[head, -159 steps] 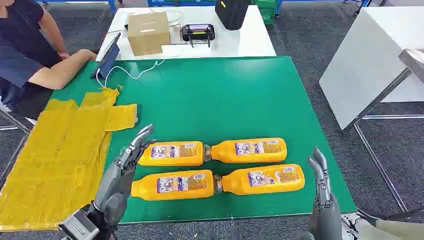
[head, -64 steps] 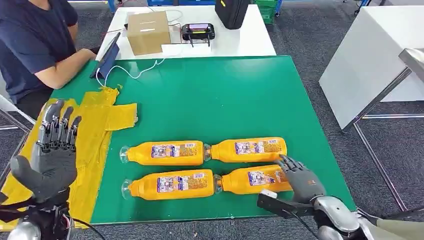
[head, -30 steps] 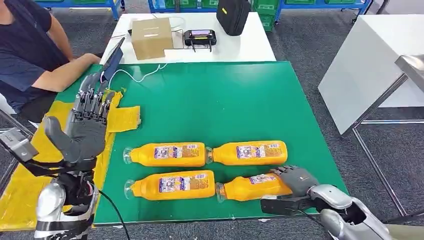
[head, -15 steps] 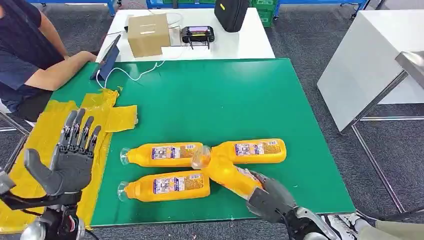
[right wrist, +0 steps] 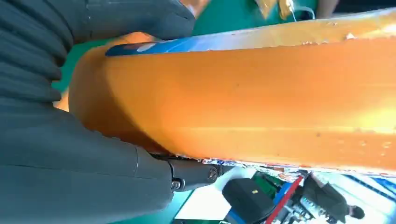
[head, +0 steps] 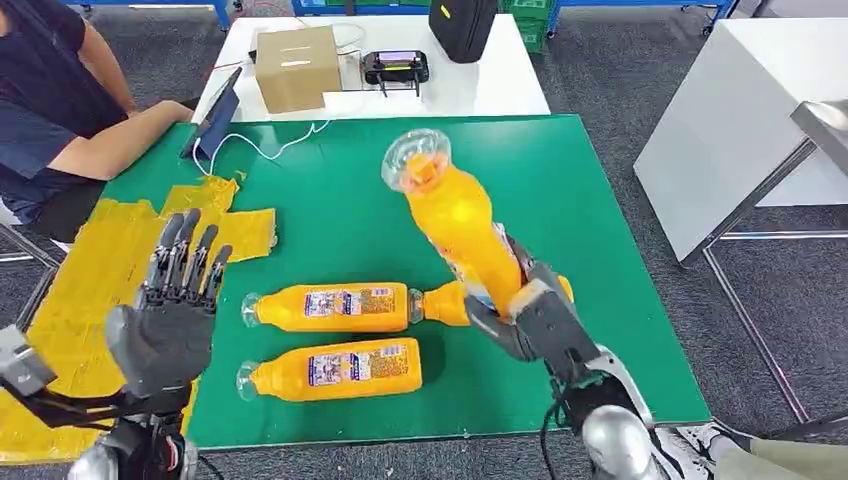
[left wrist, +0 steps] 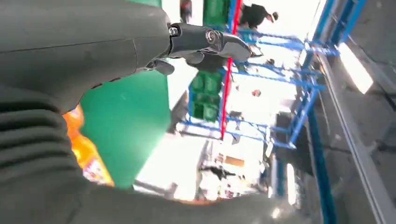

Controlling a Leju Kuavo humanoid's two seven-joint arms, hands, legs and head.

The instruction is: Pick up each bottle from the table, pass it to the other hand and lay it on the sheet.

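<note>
Now lifted clear of the green bench (head: 560,200): one orange bottle (head: 462,225), gripped low on its body by the right hand (head: 535,320) and tilted up with its clear end highest. Half a second back, same bottle only just rising off the bench among the others; before that, flat beside its neighbour. So, first step of the cycle judged done for this bottle, handover next.

Fingers (head: 492,335) of the right hand wrapped around the bottle's lower part, thumb on one side and the darker fingers on the other, seen close up in the right wrist view pressed against the orange wall (right wrist: 261,88). Bottle reaching up and away from the hand, well above the bench.

Left hand (head: 172,320) raised over the edge of the yellow sheet (head: 90,290), palm toward the head camera, fingers (head: 185,262) spread and holding nothing. Well apart from the bottle for now, so a move inward by one arm or both likely needed before any transfer.

Three more bottles flat on the bench: two (head: 330,306) (head: 335,368) lying side by side, a third (head: 450,303) partly hidden behind the right hand.
</note>
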